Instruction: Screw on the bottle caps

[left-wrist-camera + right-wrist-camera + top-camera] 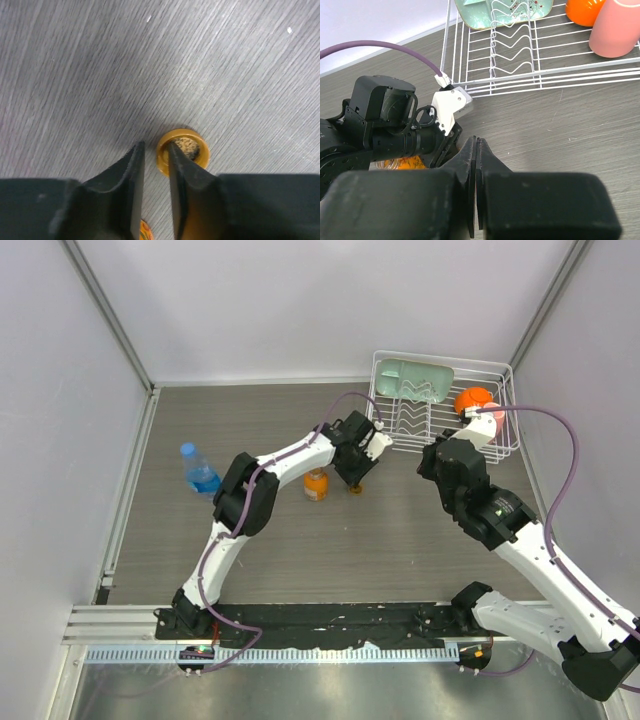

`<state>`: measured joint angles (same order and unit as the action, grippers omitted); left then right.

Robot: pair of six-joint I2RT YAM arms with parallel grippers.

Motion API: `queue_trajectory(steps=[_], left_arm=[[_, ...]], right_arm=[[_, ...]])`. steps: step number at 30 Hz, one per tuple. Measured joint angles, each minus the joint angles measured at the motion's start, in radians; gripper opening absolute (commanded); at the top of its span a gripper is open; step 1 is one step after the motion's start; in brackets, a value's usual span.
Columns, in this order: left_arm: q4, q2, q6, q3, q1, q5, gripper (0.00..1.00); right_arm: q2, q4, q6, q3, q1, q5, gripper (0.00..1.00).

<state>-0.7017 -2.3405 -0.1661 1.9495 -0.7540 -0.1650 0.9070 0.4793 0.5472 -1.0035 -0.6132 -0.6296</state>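
Left wrist view: left gripper (156, 146) jaws narrow, straddling the near wall of the orange cap (188, 148) (one finger inside, hiding part of it), grey table (75, 75) showing between outer finger and cap. Squat orange bottle (144, 229) sits just beside, cut off at the edge. Right gripper (476, 141) pressed closed, empty.

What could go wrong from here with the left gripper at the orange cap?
1. The left gripper straddles only one wall of the orange cap, with one finger inside it. Pinched so, the cap may tilt or flick away.
2. The orange bottle stands close beside that gripper, so a sideways move could knock it over.
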Motion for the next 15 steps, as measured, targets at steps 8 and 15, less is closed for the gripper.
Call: queue_trajectory(steps=[8,15], left_arm=[[0.064,0.016,0.029,-0.044,-0.003,-0.039,0.00],[0.085,0.044,0.062,-0.082,-0.004,-0.057,0.00]], right_arm=[[0.001,0.020,0.001,-0.003,0.000,0.001,0.01],[0.001,0.031,0.005,-0.022,0.000,0.001,0.19]])
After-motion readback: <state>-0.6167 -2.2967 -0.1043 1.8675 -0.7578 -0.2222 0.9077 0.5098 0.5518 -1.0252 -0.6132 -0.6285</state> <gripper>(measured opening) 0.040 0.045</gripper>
